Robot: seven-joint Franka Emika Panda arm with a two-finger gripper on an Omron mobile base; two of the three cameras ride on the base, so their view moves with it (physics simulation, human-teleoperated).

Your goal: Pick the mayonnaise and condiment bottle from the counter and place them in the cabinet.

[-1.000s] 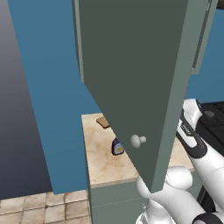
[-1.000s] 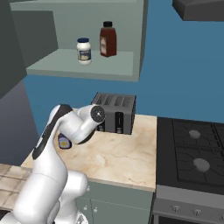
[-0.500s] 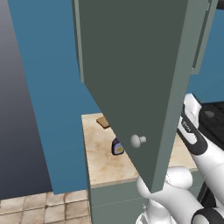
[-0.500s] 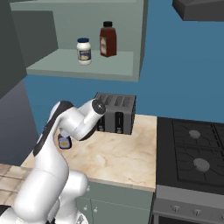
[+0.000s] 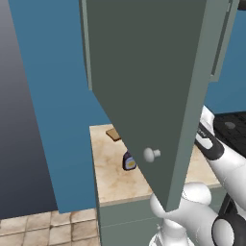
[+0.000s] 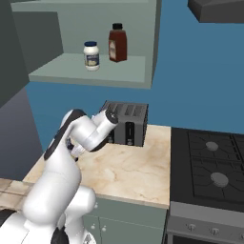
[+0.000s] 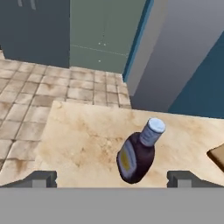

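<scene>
Your gripper [image 7: 112, 178] hangs over the counter [image 7: 83, 131] with fingers [image 7: 39, 178] spread wide and empty, the dark bottle [image 7: 136, 154] standing between and just ahead of them, its long axis upright, white cap leaning away. The arm is folded low toward the counter's left end. On the cabinet [image 6: 90, 71] shelf, a mayonnaise jar [image 6: 91, 55] and a brown bottle [image 6: 117, 43] already stand.
</scene>
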